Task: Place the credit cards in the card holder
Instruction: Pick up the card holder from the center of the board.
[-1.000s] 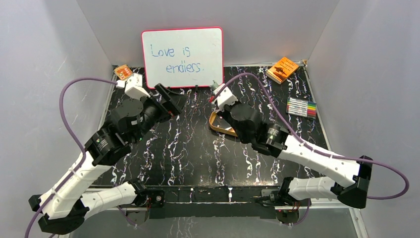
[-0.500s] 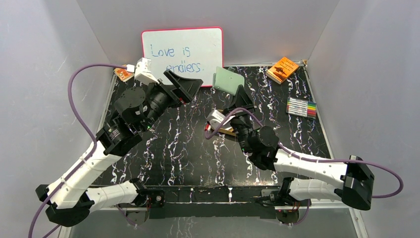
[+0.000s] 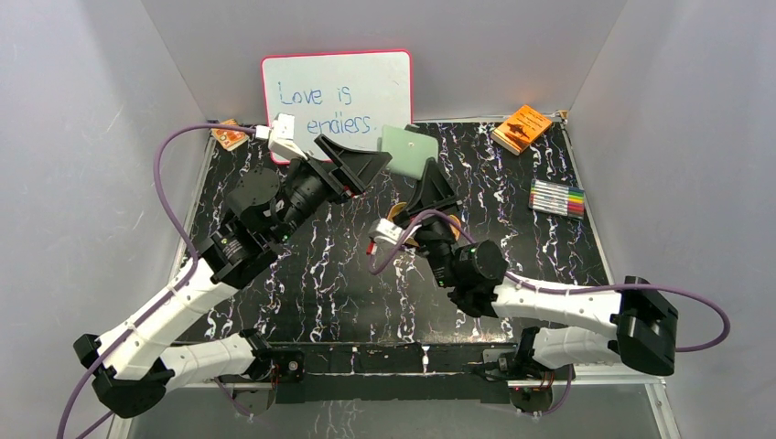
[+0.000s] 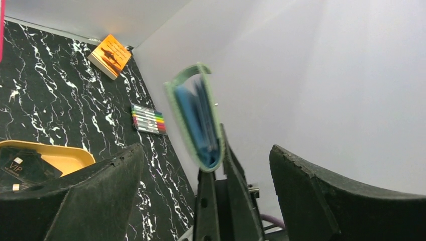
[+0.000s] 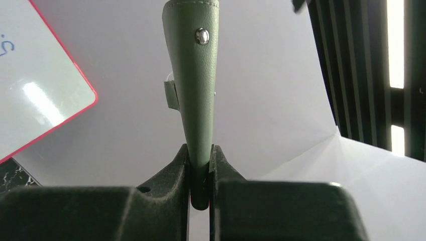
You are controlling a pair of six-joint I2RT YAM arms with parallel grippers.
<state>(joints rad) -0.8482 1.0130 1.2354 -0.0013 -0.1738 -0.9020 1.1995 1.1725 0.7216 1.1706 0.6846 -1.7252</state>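
Whiteboard (image 3: 337,102) reads "Love is endless"; right gripper (image 5: 200,173) pinches card holder (image 3: 408,149), left gripper (image 3: 359,157) gapes.

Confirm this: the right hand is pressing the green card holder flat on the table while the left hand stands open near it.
No: the right hand holds the card holder upright in the air, off the table, as the right wrist view shows. The left hand does stand open near it.

- card holder (image 3: 409,151): sage-green, pale snap stud, folded nearly shut, blue sleeves visible inside; upright, raised off the table, lower edge pinched in right gripper (image 5: 200,173).
- credit cards (image 4: 22,168): dark, "VIP" print, flat in orange tray (image 4: 70,155).
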